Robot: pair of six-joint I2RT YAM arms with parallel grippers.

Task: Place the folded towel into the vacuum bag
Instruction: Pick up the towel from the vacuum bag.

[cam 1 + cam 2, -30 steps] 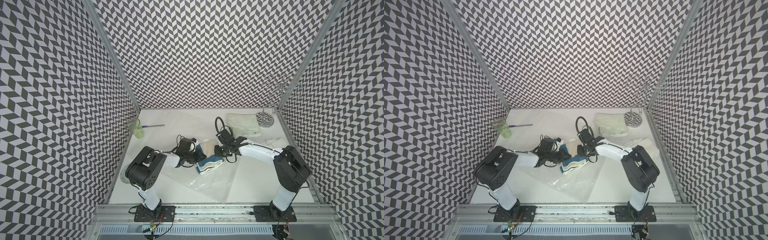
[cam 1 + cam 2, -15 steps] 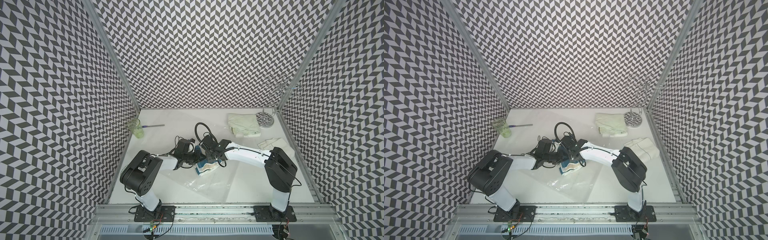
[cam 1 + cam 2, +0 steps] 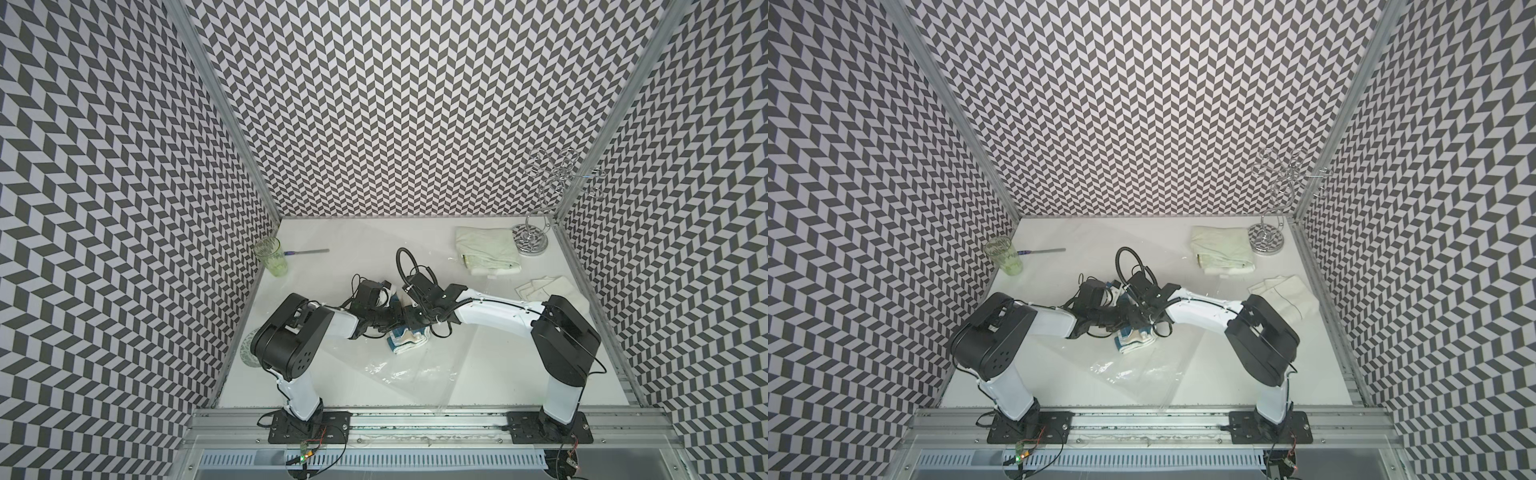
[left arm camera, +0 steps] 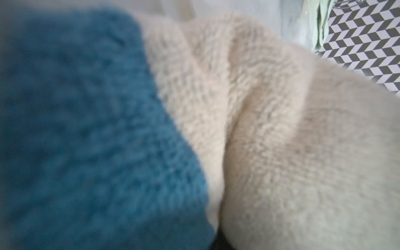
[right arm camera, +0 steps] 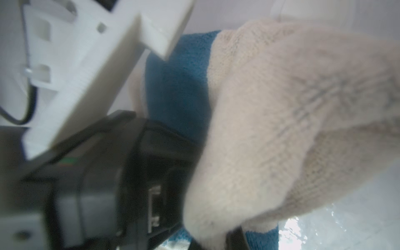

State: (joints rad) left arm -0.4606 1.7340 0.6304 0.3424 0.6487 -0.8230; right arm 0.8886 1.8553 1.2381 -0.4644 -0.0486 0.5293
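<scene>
Quick headcount on the counter [image 3: 519, 382]: three towels, namely a blue-and-cream towel [image 3: 409, 337], a pale green towel [image 3: 486, 249] and a white towel [image 3: 544, 286]. One clear vacuum bag [image 3: 411, 370], one green glass [image 3: 272, 257], one thin stick [image 3: 307, 252], one wire stand [image 3: 536, 237]. Two arms: left arm [image 3: 338, 328], right arm [image 3: 494, 313]. Also one round disc [image 3: 248, 349], I think, since it's half hidden behind the left arm.

Your two arms, white tapered link shells [image 3: 494, 313], bulky black joint housings [image 3: 291, 340], looped black cable [image 3: 398, 262], black bolted base plates [image 3: 332, 432].
</scene>
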